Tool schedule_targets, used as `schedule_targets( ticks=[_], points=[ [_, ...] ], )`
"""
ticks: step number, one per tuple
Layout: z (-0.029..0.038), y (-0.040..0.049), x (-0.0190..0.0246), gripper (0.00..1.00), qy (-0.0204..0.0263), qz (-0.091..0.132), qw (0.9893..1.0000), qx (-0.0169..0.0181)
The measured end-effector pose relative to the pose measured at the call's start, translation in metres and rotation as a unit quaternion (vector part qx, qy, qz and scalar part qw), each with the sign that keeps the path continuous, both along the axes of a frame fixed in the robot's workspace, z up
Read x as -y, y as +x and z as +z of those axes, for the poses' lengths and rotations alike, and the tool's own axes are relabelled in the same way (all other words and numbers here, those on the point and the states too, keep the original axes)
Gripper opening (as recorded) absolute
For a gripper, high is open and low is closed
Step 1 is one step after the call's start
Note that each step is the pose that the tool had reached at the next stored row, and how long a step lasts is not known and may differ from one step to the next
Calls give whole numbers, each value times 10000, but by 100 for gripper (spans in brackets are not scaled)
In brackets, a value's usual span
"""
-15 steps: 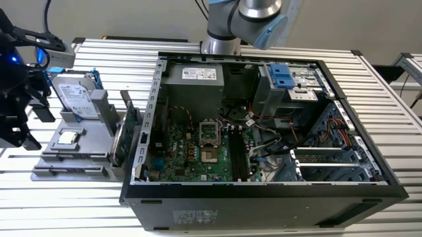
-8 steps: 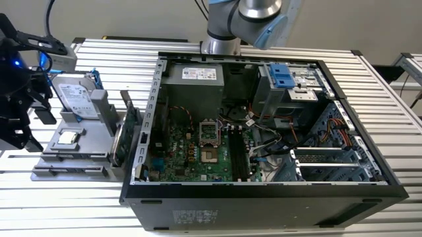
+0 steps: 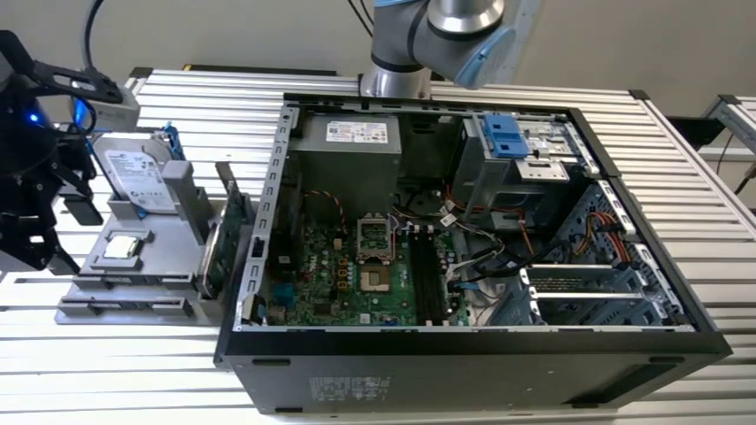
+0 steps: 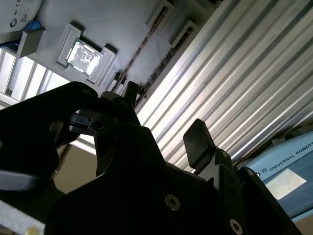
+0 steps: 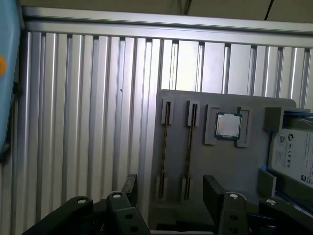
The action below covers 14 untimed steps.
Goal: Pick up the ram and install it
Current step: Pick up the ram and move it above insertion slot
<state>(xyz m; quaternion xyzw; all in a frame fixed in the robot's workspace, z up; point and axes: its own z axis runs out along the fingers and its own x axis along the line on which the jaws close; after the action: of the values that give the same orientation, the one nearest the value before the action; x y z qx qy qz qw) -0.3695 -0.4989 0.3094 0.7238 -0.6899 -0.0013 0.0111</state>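
The ram (image 5: pixel 190 147) stands on edge in a slot of the grey holder tray (image 5: pixel 234 171), in the slot nearer the processor chip (image 5: pixel 228 125). In the second wrist view the ram (image 4: pixel 142 49) is a thin dark line. In the exterior view it is a thin strip (image 3: pixel 211 257) beside the green expansion card (image 3: pixel 234 221). My gripper (image 5: pixel 172 186) hangs open above the tray with nothing between its fingers (image 5: pixel 215 188). It shows as a black mass (image 3: pixel 65 186) at the exterior view's left, and its fingertips stand apart in the second wrist view (image 4: pixel 164 117).
Another ram stick (image 5: pixel 167 147) fills the neighbouring slot. A hard drive (image 3: pixel 133 177) leans at the tray's far end. The open computer case (image 3: pixel 254 266) stands right of the tray, its motherboard (image 3: pixel 354 266) exposed with dark memory slots (image 3: pixel 428 270). Everything rests on a ribbed aluminium table (image 5: pixel 88 122).
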Motion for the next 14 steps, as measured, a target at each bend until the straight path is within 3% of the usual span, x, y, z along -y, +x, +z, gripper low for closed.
schedule_targets(
  ticks=[14],
  points=[
    [-36,0,-1,100,0,0,10000,1]
  ],
)
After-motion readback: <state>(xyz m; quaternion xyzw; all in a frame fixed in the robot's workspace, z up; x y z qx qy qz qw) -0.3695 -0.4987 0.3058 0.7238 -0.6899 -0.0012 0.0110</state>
